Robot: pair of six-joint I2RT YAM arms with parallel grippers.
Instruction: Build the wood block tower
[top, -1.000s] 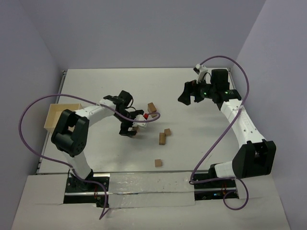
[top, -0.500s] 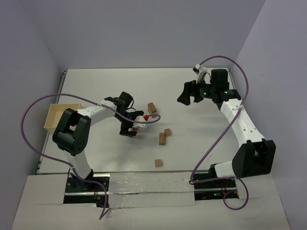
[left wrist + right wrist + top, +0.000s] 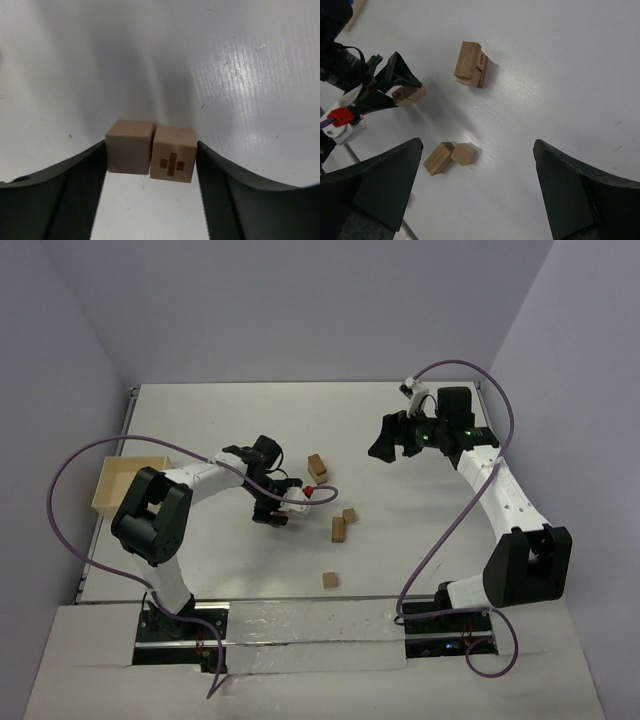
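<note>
My left gripper (image 3: 272, 512) is down on the table with its jaws closing around two tan wood blocks side by side: a plain cube (image 3: 129, 147) and a cube with a cross mark (image 3: 173, 154). Both rest on the table. Other wood blocks lie to the right: a small two-block pile (image 3: 317, 465), a cube (image 3: 349, 514), a longer block (image 3: 339, 530) and a lone cube (image 3: 329, 580). No tall tower shows. My right gripper (image 3: 385, 445) is open and empty, held above the table at the far right.
A pale shallow tray (image 3: 125, 483) sits at the left edge. A purple cable loops beside each arm. In the right wrist view the pile marked "8" (image 3: 470, 65), the longer block (image 3: 439, 158) and the cube (image 3: 464, 153) lie below.
My left gripper has come down slightly, staying low at the two cubes. My right arm has barely moved.
</note>
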